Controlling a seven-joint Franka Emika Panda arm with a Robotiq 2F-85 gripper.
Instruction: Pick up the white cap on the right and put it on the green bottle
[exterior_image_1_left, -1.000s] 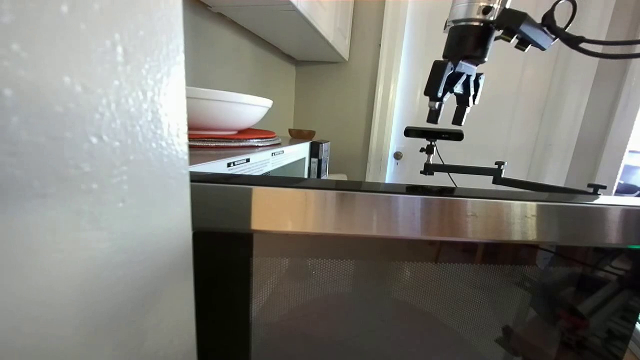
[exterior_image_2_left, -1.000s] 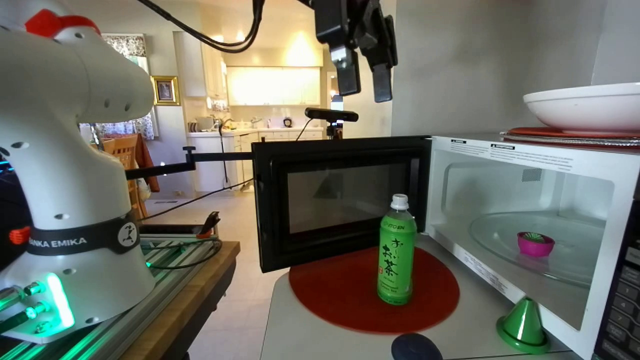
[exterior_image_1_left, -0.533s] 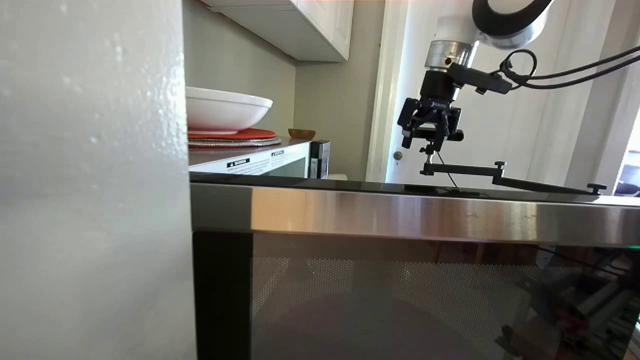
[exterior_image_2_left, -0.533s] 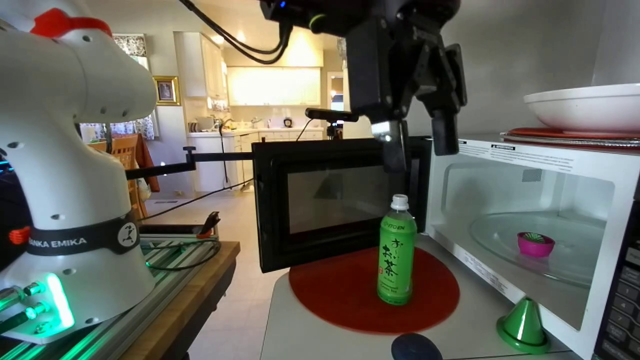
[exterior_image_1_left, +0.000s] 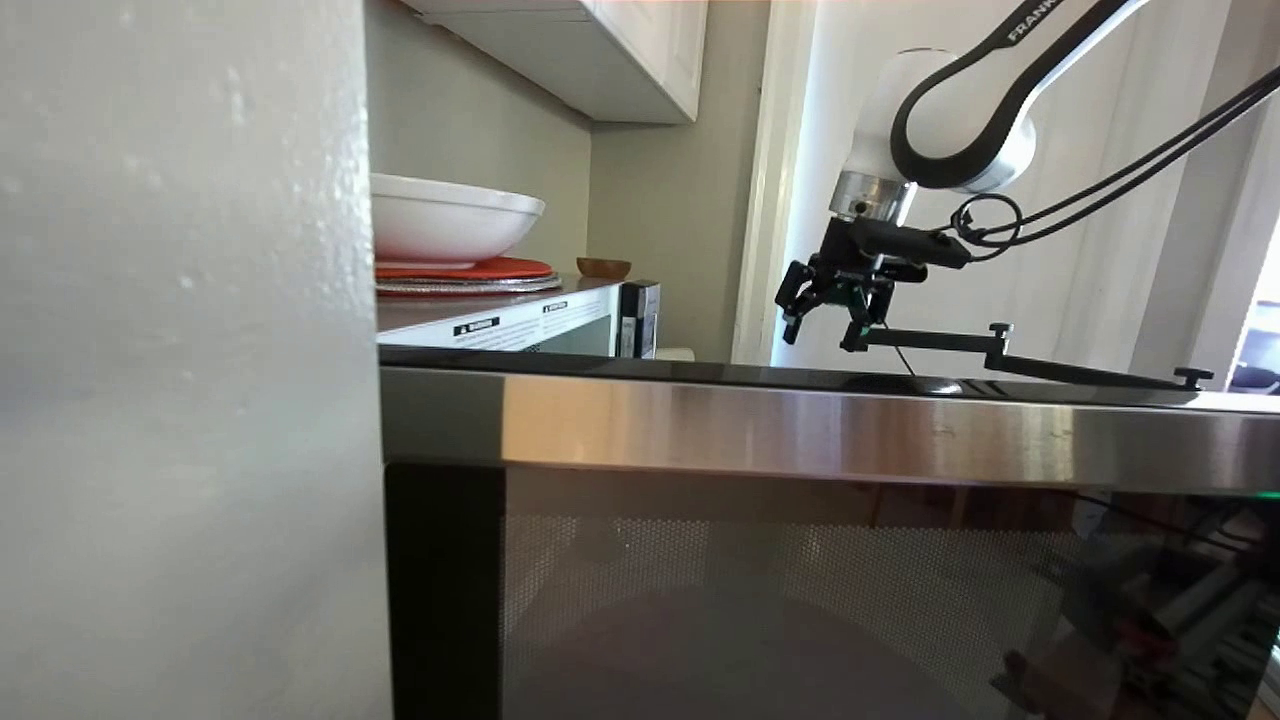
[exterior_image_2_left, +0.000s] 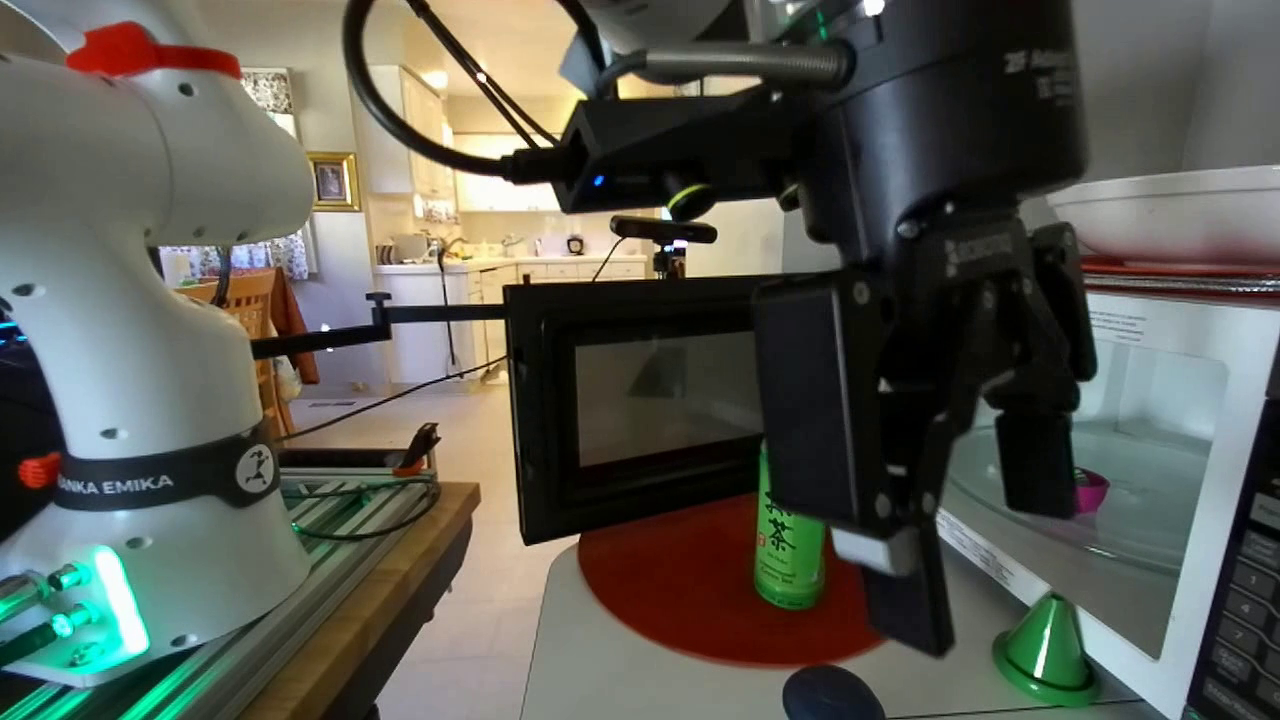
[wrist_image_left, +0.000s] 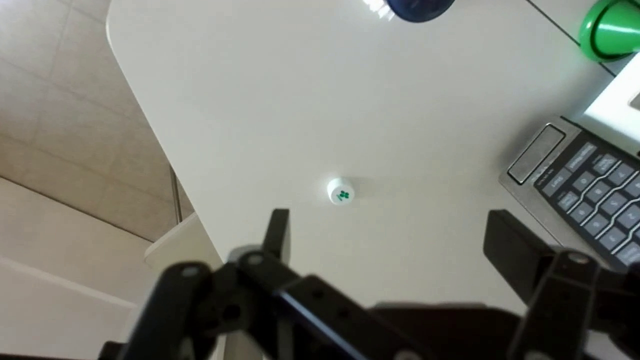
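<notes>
Spotting first the white robot arm (exterior_image_2_left: 140, 350), based at nine o'clock in an exterior view. Next in size, see the desk (exterior_image_2_left: 610, 680) spread along six o'clock, then the microwave (exterior_image_2_left: 1240, 370) at three o'clock, door (exterior_image_2_left: 640, 400) open toward nine. Continue with the red mat (exterior_image_2_left: 680, 590), flat on the desk near six o'clock.

Come then to the claw (wrist_image_left: 386, 222): released, jaws spread wide, with nothing between. Note the change: lower now in both exterior views, and newly covering the top of the green bottle (exterior_image_2_left: 790, 560). Find that bottle at five o'clock, upright on the mat and unmoved; cannot tell the state of its hidden neck. Smaller again, pass the green cone (exterior_image_2_left: 1047, 650) at four o'clock and a dark blue rounded thing (exterior_image_2_left: 832, 695) at five, both likewise unmoved.

Last and smallest, find the white cap (wrist_image_left: 341, 192) near the centre of the wrist view, on the desk below the claw, at ten o'clock from the middle of the gap, green mark upward. Read the descent as an approach to it, with grasp and capping yet to come. Expect a need to centre the cap between the jaws before lowering, or risk tipping it.
</notes>
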